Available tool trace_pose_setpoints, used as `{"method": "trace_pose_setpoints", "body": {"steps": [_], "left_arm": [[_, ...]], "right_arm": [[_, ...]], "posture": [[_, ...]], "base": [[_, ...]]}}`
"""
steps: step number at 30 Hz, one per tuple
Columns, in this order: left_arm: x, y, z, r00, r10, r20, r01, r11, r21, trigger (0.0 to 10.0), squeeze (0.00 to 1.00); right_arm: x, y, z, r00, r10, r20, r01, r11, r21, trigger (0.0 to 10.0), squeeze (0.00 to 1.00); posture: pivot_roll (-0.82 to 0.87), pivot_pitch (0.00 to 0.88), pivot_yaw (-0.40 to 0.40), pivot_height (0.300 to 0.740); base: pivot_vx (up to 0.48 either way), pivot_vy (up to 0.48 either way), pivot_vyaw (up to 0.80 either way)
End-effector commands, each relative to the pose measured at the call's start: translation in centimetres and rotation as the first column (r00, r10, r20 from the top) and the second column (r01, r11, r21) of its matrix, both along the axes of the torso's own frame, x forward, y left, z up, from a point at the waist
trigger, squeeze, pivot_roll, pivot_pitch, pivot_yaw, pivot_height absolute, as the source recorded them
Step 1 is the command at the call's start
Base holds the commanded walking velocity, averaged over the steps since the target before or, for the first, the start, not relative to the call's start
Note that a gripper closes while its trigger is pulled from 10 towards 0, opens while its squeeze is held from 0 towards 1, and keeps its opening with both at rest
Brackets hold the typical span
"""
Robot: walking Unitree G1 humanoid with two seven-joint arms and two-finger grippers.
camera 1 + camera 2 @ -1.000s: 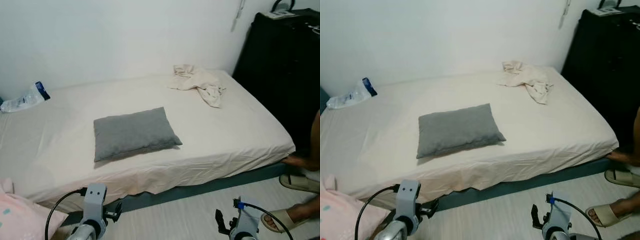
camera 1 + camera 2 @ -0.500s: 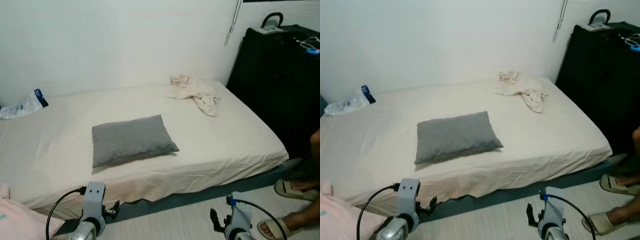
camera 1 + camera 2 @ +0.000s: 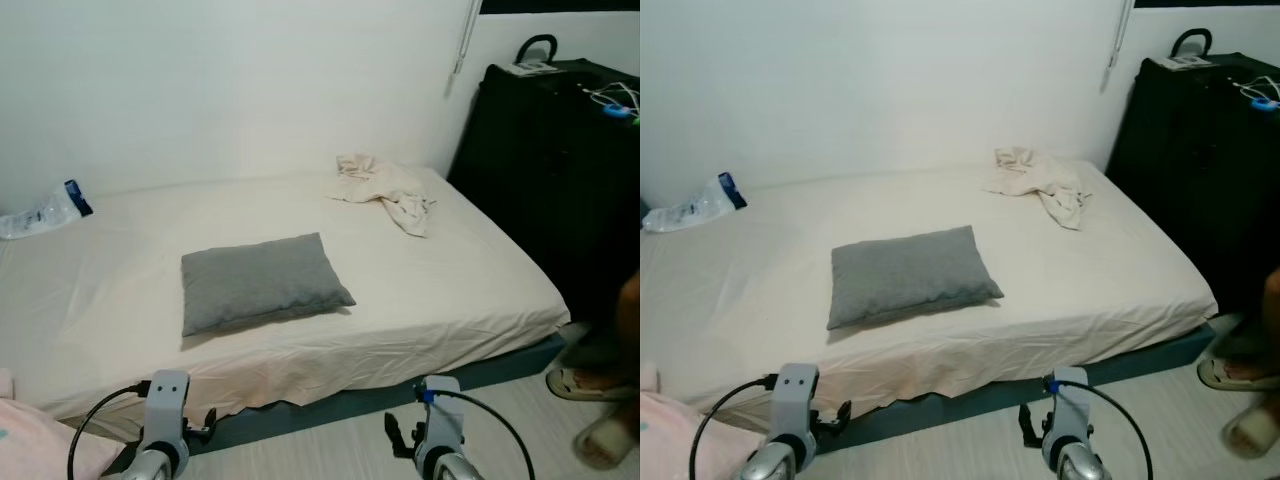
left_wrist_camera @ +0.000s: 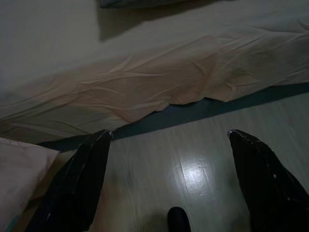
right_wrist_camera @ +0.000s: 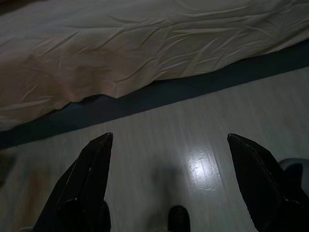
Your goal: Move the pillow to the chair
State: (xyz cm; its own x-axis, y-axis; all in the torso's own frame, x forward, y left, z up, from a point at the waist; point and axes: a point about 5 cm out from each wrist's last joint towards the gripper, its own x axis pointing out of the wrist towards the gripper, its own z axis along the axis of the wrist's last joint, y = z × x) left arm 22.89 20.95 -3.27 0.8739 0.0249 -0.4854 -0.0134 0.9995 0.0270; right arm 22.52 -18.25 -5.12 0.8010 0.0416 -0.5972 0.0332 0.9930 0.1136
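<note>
On the bed [image 3: 470, 290], near its front edge and left of the middle, a grey pillow [image 3: 262, 281] is being left flat on the cream sheet, untouched. Behind it, towards the far right corner, a crumpled cloth [image 3: 385, 185] is lying, and a plastic bag [image 3: 40, 210] is resting against the wall at the far left. Low over the pale floor [image 5: 159, 145] beside the bed, the left gripper [image 4: 169, 140] and right gripper [image 5: 169, 140] are being held with fingers spread wide apart, nothing between them. A person's sandalled foot [image 3: 585, 382] is being seen at the right, by a black cabinet [image 3: 550, 160].
</note>
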Motion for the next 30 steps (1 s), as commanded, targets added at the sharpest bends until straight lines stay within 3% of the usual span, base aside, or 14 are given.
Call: {"method": "trace_pose_setpoints", "body": {"steps": [1, 10, 13, 23, 30], "left_arm": [[0.0, 0.4, -0.1, 1.000, 0.009, -0.008, -0.009, 1.000, 0.006, 10.0, 0.00], [-1.4, -2.9, -2.2, 0.990, -0.072, -0.122, 0.070, 0.997, -0.014, 10.0, 0.00], [-2.4, -4.6, -3.2, 0.974, -0.127, -0.187, 0.124, 0.992, -0.028, 10.0, 0.00], [-3.2, -4.4, -4.2, 0.947, -0.132, -0.291, 0.134, 0.991, -0.016, 10.0, 0.00], [-3.7, -4.5, -4.7, 0.924, -0.131, -0.359, 0.131, 0.991, -0.023, 10.0, 0.00]], "right_arm": [[-0.1, 0.3, -0.1, 1.000, 0.018, -0.002, -0.018, 1.000, -0.002, 10.0, 0.00], [-1.4, -1.5, -1.0, 0.996, -0.014, -0.089, 0.008, 0.998, -0.066, 10.0, 0.00], [-1.7, -2.4, -1.1, 0.994, -0.005, -0.108, -0.006, 0.994, -0.106, 10.0, 0.00], [-2.6, -3.4, -1.5, 0.988, -0.058, -0.141, 0.039, 0.990, -0.135, 10.0, 0.00], [-4.1, -2.6, -2.7, 0.971, -0.086, -0.223, 0.066, 0.993, -0.098, 10.0, 0.00]], "posture": [[-0.03, 0.000, -0.002, 0.740], [-0.02, 0.000, -0.029, 0.740], [-0.06, 0.000, -0.021, 0.740], [-0.10, 0.000, 0.047, 0.740], [-0.12, 0.000, 0.069, 0.740]], "base": [[0.000, 0.000, 0.00], [0.000, 0.000, 0.00], [0.000, 0.000, 0.00], [0.000, 0.000, 0.00], [0.000, 0.000, 0.00]]}}
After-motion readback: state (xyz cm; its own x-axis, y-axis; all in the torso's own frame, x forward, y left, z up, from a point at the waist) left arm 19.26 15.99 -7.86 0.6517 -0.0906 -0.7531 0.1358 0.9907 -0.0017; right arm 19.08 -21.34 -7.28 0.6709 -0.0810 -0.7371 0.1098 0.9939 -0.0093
